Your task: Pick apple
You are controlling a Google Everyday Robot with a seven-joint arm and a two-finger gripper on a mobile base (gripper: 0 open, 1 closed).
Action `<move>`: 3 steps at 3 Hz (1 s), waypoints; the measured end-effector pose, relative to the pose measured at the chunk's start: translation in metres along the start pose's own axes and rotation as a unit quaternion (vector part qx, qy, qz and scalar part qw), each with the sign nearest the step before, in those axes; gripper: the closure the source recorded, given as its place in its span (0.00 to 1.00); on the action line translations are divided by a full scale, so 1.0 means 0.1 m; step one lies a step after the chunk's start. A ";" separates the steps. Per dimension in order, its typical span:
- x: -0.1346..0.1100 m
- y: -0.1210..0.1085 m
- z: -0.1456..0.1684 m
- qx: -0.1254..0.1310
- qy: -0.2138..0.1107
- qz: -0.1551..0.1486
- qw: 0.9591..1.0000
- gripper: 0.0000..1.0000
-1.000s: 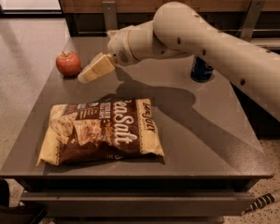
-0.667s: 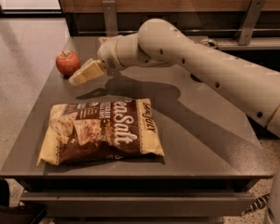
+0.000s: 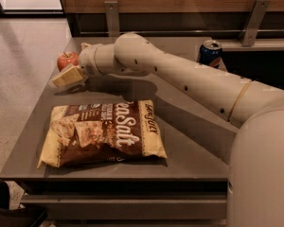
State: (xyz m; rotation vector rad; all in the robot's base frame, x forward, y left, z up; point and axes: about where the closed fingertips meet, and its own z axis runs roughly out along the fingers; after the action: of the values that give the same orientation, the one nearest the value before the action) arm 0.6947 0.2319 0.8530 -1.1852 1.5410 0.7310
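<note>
The apple is small, round and red, and sits near the far left edge of the grey table. My gripper is at the end of the cream arm that reaches across the table from the right. Its pale fingers lie just in front of and below the apple, right beside it. Part of the apple is hidden behind the wrist.
A large brown and yellow chip bag lies flat at the table's front left. A blue soda can stands at the far right. A wooden wall with metal brackets runs behind. The floor drops off on the left.
My arm has swung left and forward, bringing the gripper from just right of the apple to right next to it at the table's left edge. The apple has not moved.
</note>
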 end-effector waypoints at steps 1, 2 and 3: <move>-0.05 0.07 0.19 -0.013 -0.018 0.003 1.000 0.33; -0.06 0.09 0.21 -0.016 -0.018 0.002 1.000 0.64; -0.06 0.11 0.23 -0.018 -0.018 0.002 1.000 0.95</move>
State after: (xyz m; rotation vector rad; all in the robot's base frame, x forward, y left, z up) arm 0.6921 0.2581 0.8504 -1.1894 1.5071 0.7818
